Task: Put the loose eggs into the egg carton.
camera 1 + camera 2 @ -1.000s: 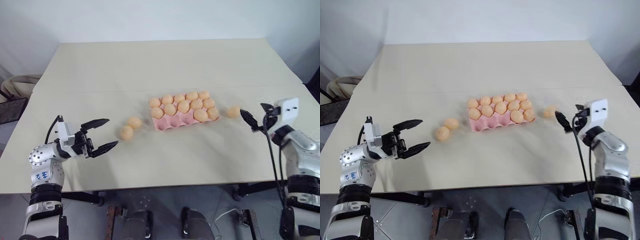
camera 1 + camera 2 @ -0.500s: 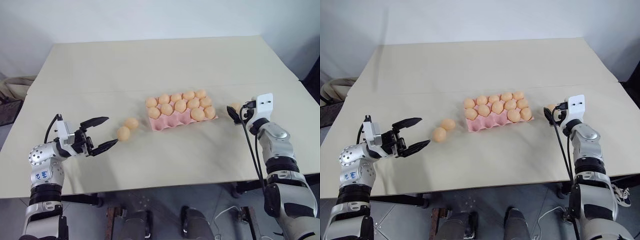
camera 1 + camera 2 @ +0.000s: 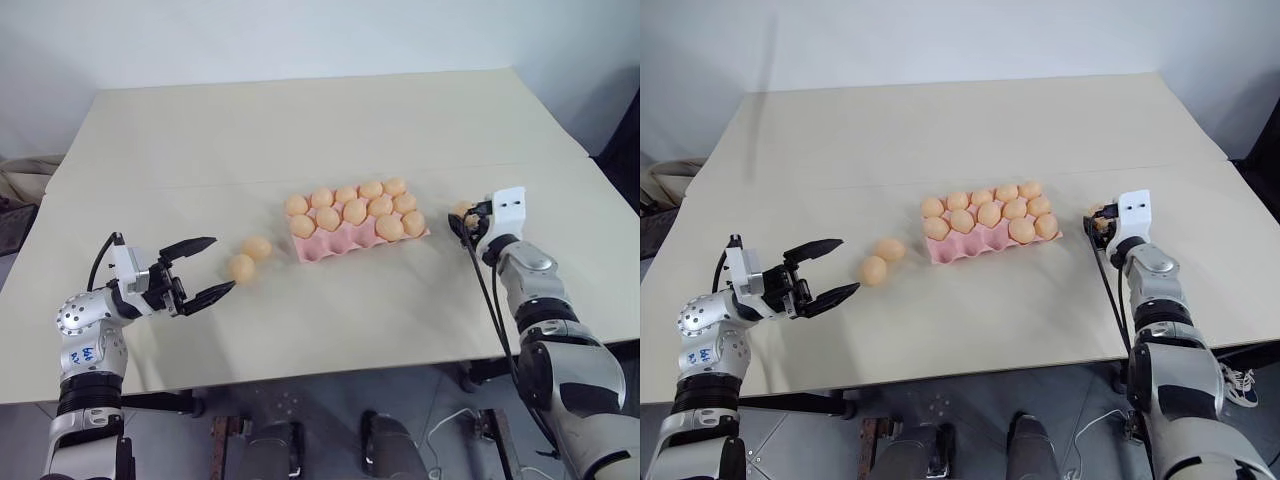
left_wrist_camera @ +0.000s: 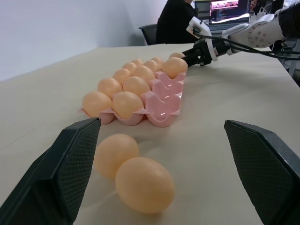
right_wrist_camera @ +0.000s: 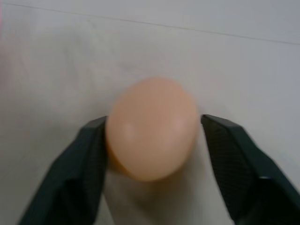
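The pink egg carton (image 3: 340, 243) lies mid-table holding several eggs, and the left cups of its near row are bare. Two loose eggs (image 3: 258, 247) (image 3: 240, 267) touch each other just left of it. They lie a short way beyond my left gripper (image 3: 222, 264), which hovers open and level. In the left wrist view they are the near eggs (image 4: 143, 185) between its fingers (image 4: 70, 164). A third loose egg (image 3: 461, 211) rests on the table right of the carton. My right gripper (image 3: 465, 222) is shut on this egg (image 5: 152, 129), with a pad on each side.
The beige table (image 3: 330, 120) has a seam running across it behind the carton. Its right edge lies close to my right arm. A person in black (image 4: 176, 18) sits by monitors beyond the table's right side.
My right gripper moved left and down to the egg beside the carton and closed on it. The left gripper held still. The head camera shifted.
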